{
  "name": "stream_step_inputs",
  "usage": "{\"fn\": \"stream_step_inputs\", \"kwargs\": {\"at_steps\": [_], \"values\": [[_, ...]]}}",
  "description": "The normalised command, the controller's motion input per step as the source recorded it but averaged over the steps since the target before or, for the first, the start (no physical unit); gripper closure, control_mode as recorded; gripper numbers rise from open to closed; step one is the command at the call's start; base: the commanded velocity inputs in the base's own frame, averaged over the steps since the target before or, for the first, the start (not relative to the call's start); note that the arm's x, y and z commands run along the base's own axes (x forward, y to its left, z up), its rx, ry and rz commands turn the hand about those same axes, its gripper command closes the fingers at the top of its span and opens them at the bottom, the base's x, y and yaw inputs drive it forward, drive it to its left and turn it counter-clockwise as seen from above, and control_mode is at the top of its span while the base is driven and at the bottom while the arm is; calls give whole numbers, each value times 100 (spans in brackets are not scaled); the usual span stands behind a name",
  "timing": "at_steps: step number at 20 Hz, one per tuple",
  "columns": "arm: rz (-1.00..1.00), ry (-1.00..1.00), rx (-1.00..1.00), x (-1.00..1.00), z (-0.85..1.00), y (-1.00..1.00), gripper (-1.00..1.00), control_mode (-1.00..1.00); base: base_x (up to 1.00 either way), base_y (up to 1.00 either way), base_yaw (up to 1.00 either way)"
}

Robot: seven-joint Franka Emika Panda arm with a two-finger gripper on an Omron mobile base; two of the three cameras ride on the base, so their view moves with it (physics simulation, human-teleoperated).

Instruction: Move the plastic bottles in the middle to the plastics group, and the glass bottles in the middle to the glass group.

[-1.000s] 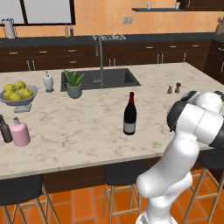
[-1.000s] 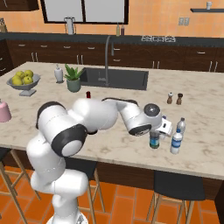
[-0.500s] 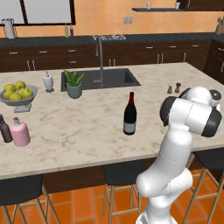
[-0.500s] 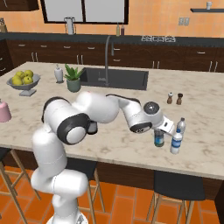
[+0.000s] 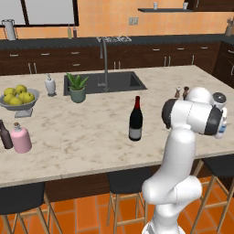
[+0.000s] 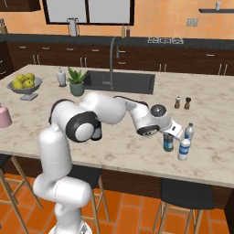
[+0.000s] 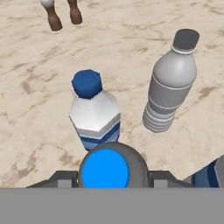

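Observation:
My gripper [image 6: 170, 136] is shut on a dark-tinted plastic bottle [image 6: 168, 143] at the counter's right front; in the hand view its blue cap [image 7: 105, 170] sits between my fingertips [image 7: 105, 178]. Whether its base touches the counter I cannot tell. Right beside it stand the plastics group: a whitish bottle with blue cap [image 7: 94, 114] [image 6: 184, 147] and a clear grey-capped bottle [image 7: 168, 83] [image 6: 189, 131]. A blue-labelled bottle [image 7: 211, 174] shows at the lower right edge. The tall dark wine bottle [image 5: 135, 119] stands mid-counter. The pink flask [image 5: 20, 138] and small brown bottle [image 5: 5, 135] are at the far left.
Brown salt and pepper shakers [image 6: 182, 102] stand behind the plastics group. A sink [image 6: 119, 81] with faucet, a potted plant [image 6: 77, 81], a white dispenser [image 6: 61, 77] and a fruit bowl [image 6: 24, 84] line the back. Stools stand under the counter's front edge [image 6: 137, 172].
The gripper has carried the dark-tinted bottle a little to the right, closer to the plastics group, and the arm's elbow has swung round. The wine bottle has not moved.

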Motion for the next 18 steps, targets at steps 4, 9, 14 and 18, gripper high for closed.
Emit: {"fn": "stream_step_inputs", "kwargs": {"at_steps": [4,9,14,18], "values": [[-3,-4,0,18,-32,-8,100,-100,0,0,0],[0,-3,0,-3,-1,-1,100,-100,0,0,0],[0,-4,0,-29,0,19,100,-100,0,0,0],[0,-4,0,-23,0,38,100,-100,0,0,0]]}}
